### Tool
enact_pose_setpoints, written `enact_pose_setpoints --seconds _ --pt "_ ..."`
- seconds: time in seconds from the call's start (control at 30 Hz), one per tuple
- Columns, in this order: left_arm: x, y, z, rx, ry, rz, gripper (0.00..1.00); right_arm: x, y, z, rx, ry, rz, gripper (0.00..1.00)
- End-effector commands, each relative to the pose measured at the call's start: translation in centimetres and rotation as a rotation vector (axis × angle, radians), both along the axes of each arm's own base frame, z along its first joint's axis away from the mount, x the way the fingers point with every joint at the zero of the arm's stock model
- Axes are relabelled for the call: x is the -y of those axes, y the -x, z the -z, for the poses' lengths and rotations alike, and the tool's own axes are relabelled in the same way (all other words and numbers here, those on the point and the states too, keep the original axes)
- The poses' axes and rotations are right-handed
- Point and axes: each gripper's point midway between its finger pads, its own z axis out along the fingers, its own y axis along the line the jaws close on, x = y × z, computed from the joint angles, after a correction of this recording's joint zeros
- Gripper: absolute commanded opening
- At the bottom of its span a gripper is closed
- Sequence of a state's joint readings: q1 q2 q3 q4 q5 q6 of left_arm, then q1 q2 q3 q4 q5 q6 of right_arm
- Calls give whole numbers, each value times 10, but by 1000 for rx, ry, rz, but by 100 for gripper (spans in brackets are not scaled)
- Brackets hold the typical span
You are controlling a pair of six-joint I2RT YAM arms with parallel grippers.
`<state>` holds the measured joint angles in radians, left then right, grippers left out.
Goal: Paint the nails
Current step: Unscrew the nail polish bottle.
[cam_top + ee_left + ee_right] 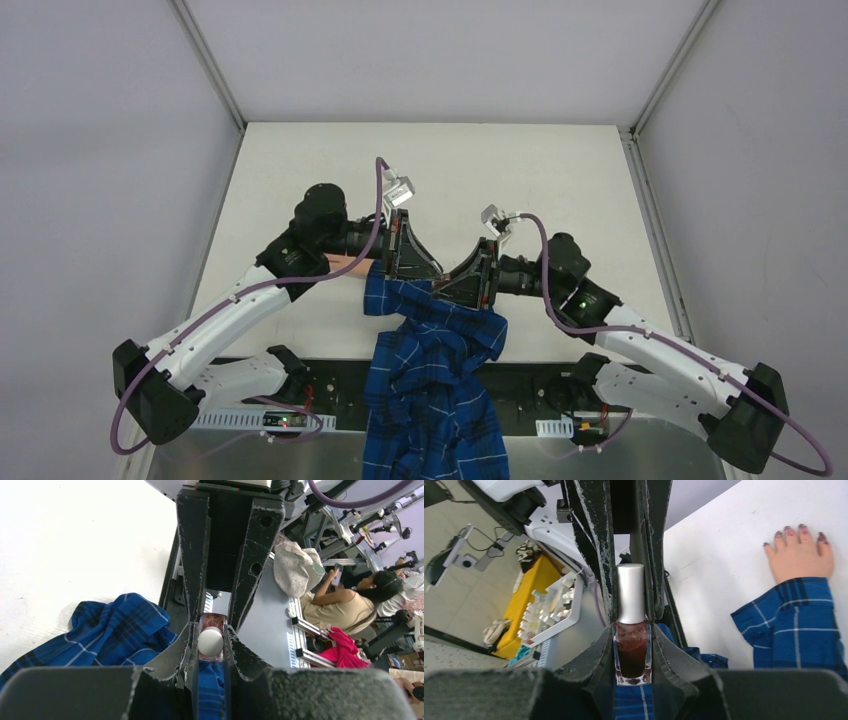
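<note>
Right gripper (632,630): jaws narrow, clamped on the glass body of a small bottle (632,667) of dark red polish. Left gripper (210,630): jaws narrow, clamped on the bottle's silver cap (630,592). The two grippers meet nose to nose with the bottle bridged between them. In the right wrist view the bottle's long axis runs 6 to 12 o'clock, cap at the 12 end. The cap appears seated on the neck, with no gap or brush stem visible; judged step in hand is unscrewing. In that view the nails (802,528) lie at about 2 o'clock from the bottle, well apart from it. They tip the fingers of a pale hand (799,560) lying flat on the white table (560,180). All five visible nails show dark reddish colour. The fingers point to 12 o'clock, roughly parallel to the bottle's axis, and a blue plaid sleeve (794,615) trails off toward 6. In the top view the pale hand sits at about 9 o'clock from where the grippers meet, partly covered by the left arm, and its nails are hidden there. Judgement: the left gripper, on the cap, is the nearer one. The coming move turns on the left gripper letting go of the cap, then closing on it again for more unscrewing. Risk: the left arm overhangs the pale hand.
</note>
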<state>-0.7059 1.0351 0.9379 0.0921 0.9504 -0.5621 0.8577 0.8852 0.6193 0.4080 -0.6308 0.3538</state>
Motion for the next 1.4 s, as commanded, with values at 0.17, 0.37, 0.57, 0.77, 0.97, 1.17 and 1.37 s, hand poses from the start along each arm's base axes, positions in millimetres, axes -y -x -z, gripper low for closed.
enact_pose_setpoints --seconds 0.17,0.37,0.57,0.77,0.97,1.17,1.37 --pt "9 -15 0 16 14 -70 0 12 -73 11 84 102 420 0" --pt "10 -32 15 -37 -35 -158 0 22 -110 21 157 194 663 0" --pt "4 -54 35 -92 -107 -289 0 28 -140 26 223 280 861 0" --pt "-3 -71 51 -145 -153 -387 0 21 -167 18 273 322 1014 0" --pt "-12 -82 66 -181 -211 -469 0 4 -191 22 351 418 1123 0" --pt "-20 -90 75 -182 -258 -526 0 -23 -200 31 355 443 1126 0" --pt "-23 -91 70 -160 -252 -537 0 -34 -196 35 329 425 1091 0"
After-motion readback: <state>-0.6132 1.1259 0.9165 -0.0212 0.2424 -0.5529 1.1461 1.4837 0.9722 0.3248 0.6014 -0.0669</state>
